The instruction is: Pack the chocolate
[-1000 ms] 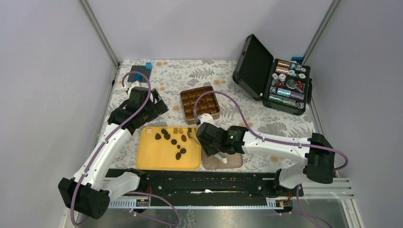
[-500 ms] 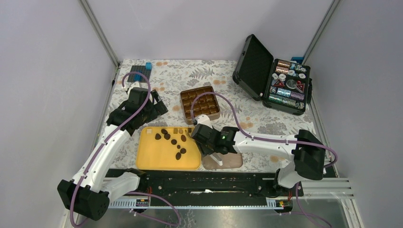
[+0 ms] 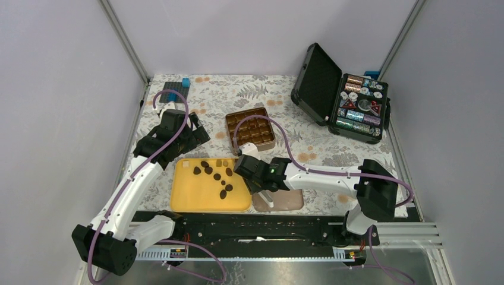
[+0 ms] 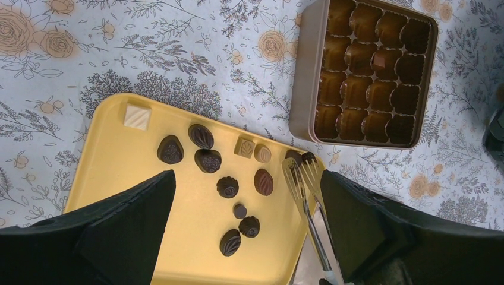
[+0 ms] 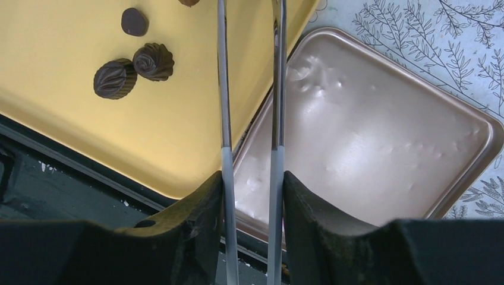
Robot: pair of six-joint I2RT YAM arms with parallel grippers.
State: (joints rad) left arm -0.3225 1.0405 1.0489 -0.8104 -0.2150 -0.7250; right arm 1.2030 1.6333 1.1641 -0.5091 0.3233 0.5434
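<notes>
Left wrist view: left claw (image 4: 246, 181) spread over the yellow tray (image 4: 119, 163), right claw (image 5: 252, 181) pinching tongs (image 4: 295, 175) at its right edge.

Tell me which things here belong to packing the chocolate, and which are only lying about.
For the job:
chocolates
yellow tray
box
lid
tongs, held in the right gripper

Lying about:
black case
blue block
dark plate
</notes>
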